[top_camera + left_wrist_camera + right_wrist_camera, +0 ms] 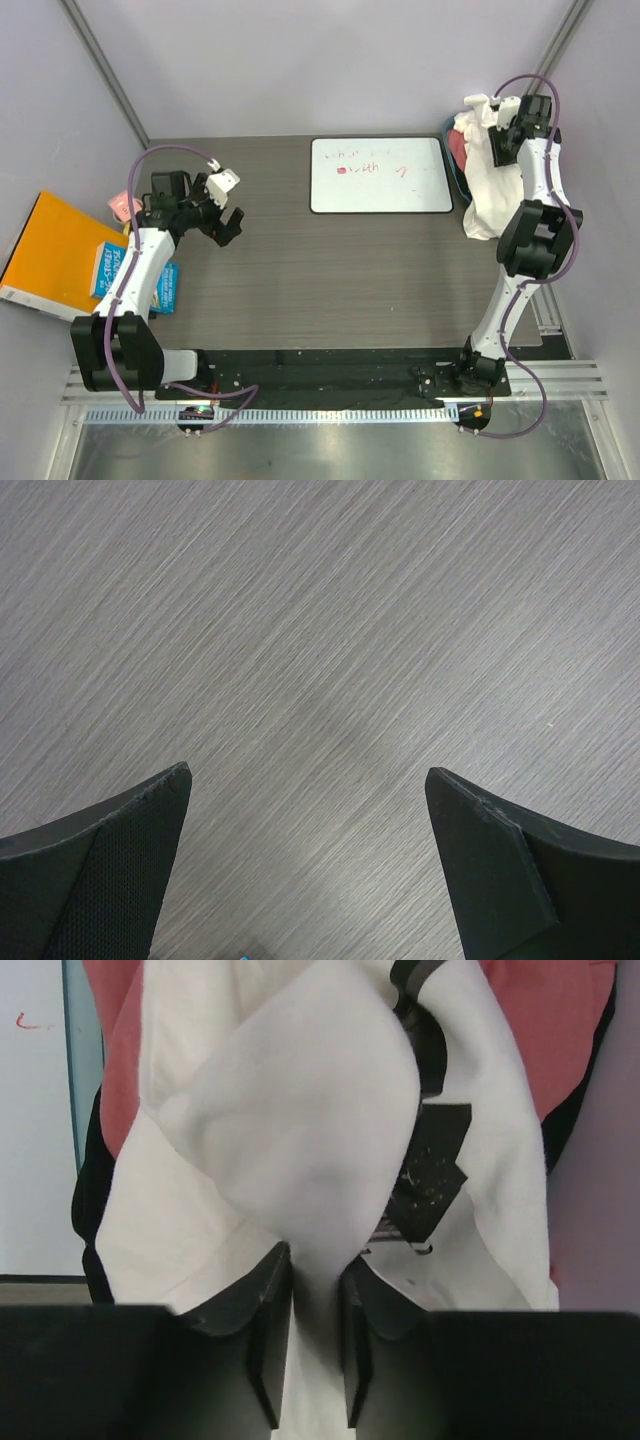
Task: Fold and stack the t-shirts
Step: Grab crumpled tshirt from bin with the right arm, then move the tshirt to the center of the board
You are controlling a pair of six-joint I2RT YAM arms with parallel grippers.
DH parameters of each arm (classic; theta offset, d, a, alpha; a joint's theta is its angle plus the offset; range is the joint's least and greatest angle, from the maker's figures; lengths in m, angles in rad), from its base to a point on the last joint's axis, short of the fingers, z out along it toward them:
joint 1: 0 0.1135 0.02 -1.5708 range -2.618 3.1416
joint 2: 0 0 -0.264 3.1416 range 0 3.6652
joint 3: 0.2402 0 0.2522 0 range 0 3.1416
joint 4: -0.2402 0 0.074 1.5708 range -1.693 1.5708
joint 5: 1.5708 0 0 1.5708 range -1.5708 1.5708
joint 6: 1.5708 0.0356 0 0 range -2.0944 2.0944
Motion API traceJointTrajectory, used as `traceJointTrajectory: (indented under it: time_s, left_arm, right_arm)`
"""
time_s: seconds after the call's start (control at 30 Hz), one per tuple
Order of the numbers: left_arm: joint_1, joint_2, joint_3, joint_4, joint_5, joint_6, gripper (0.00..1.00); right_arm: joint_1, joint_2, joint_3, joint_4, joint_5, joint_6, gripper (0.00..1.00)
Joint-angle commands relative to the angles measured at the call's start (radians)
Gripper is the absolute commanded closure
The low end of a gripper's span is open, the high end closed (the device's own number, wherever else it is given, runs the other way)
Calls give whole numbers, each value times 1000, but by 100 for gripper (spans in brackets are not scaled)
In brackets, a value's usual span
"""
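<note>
Right hand (315, 1265) pinched the white shirt (300, 1140) at the far right corner of the desk (330, 270).
Its jaws were narrow with a cloth fold clamped between them. The pink shirt (120, 1050) was mostly hidden behind the white. A dark patch on the white cloth was unclear. The left hand (310, 790) was wide and held nothing, above the desk.

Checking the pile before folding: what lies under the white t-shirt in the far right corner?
The salmon t-shirt shows past both sides of the white t-shirt. Its middle is covered; black cloth also shows at both sides.
</note>
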Motion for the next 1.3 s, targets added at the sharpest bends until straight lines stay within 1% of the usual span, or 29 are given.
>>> traceJointTrajectory:
  time_s: [0.0,0.03,0.07,0.2,0.3,0.4,0.47,0.53,0.57,0.63,0.7,0.73,0.8,0.9,1.0,1.03,1.1,1.13,1.2,1.27]
  left_arm:
    - [5,-9,38,-10,27,0,0]
    - [5,-9,38,-12,24,-3,0]
    - [5,-10,40,-13,25,-5,0]
    - [5,-9,46,-12,24,-5,0]
    - [5,-6,58,8,33,-17,1]
    - [5,0,71,54,33,-44,2]
    - [2,12,78,76,38,-52,2]
    - [4,37,97,91,45,-57,2]
    - [2,45,104,94,50,-58,2]
    - [1,63,126,105,56,-63,2]
    - [-2,85,135,119,56,-70,3]
    - [-2,89,140,143,50,-80,3]
    - [-2,98,141,160,50,-86,3]
    - [-2,103,143,183,50,-87,3]
    - [-4,105,143,200,51,-89,3]
    - [-2,106,144,201,53,-87,3]
    - [-5,111,146,211,59,-86,3]
    - [-5,114,147,211,62,-87,3]
    - [-5,120,153,214,68,-87,3]
    - [-7,132,157,217,76,-86,3]
  right_arm:
    - [5,43,86,-15,8,-15,84]
    - [8,46,96,-17,8,-18,94]
    - [8,49,112,-17,11,-31,99]
    - [27,34,178,-21,11,-67,99]
    - [60,-8,260,-17,-3,-112,99]
    - [120,-48,344,0,-13,-161,99]
    - [178,-106,359,37,-23,-199,99]
    - [217,-170,350,68,-38,-260,99]
    - [256,-189,340,94,-53,-276,99]
    - [275,-236,338,106,-75,-310,99]
    - [333,-273,337,109,-125,-325,99]
    - [341,-291,333,108,-150,-327,99]
    - [355,-354,318,112,-243,-327,99]
    - [361,-437,277,125,-325,-337,99]
    - [361,-518,173,115,-330,-399,99]
    - [363,-540,89,111,-326,-416,99]
    - [361,-607,-2,108,-326,-457,99]
    - [361,-623,-69,109,-337,-457,99]
    - [363,-644,-116,96,-351,-437,99]
    - [361,-658,-191,28,-351,-458,99]
